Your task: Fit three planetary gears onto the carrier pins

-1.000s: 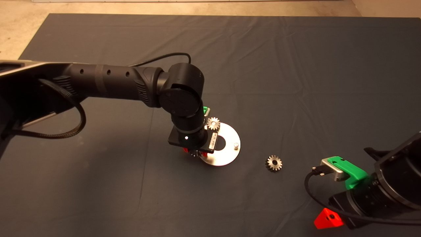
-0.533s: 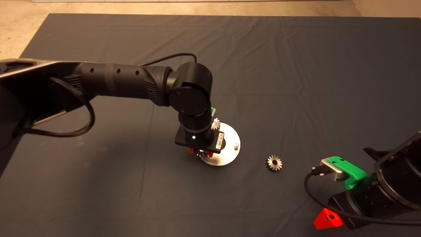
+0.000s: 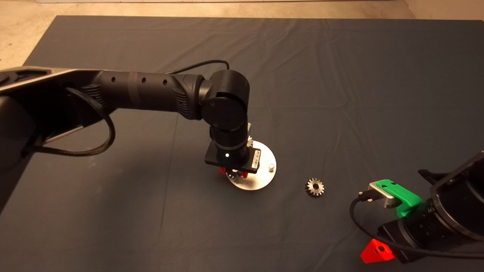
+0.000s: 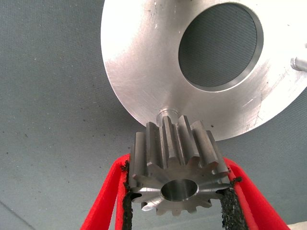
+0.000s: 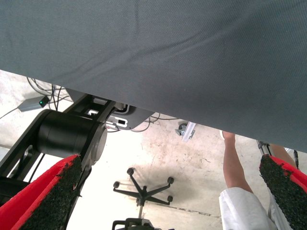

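While the left gripper (image 4: 178, 201) clamps a planetary gear (image 4: 178, 165) between its fingers, just short of the carrier pin (image 4: 164, 113), centre the bore over it, then descend squarely.

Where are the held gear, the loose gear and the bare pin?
held gear (image 4: 178, 165), left wrist view, toothed flank.
loose gear (image 3: 314, 187), head view, hub face.
bare pin (image 3: 271, 166), head view, top end.
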Action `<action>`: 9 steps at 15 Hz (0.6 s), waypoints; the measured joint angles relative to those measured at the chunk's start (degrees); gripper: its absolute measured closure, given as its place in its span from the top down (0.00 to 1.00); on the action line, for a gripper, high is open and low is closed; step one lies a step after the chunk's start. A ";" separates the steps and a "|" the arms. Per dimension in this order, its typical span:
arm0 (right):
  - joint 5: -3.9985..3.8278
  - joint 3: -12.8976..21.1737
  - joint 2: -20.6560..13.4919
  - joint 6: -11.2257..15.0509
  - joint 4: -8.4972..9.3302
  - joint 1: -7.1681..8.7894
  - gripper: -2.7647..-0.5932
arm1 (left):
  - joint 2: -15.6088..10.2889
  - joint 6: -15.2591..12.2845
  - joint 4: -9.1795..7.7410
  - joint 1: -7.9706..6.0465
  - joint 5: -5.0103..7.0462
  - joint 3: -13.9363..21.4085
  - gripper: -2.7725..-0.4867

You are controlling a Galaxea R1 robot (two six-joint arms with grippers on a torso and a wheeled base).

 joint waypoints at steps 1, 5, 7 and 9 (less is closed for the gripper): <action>0.00 0.00 0.00 0.00 0.00 0.02 1.00 | 0.00 0.00 0.00 0.00 0.00 -0.11 0.20; 0.00 0.00 -0.02 0.00 0.00 0.02 1.00 | -0.02 0.00 -0.02 0.00 0.00 -0.37 0.20; 0.00 0.00 -0.02 0.00 0.00 0.02 1.00 | -0.02 0.00 -0.04 0.00 0.00 -0.37 0.20; 0.00 0.00 -0.02 0.00 0.00 0.02 1.00 | -0.03 -0.02 -0.05 0.02 0.00 -0.37 0.20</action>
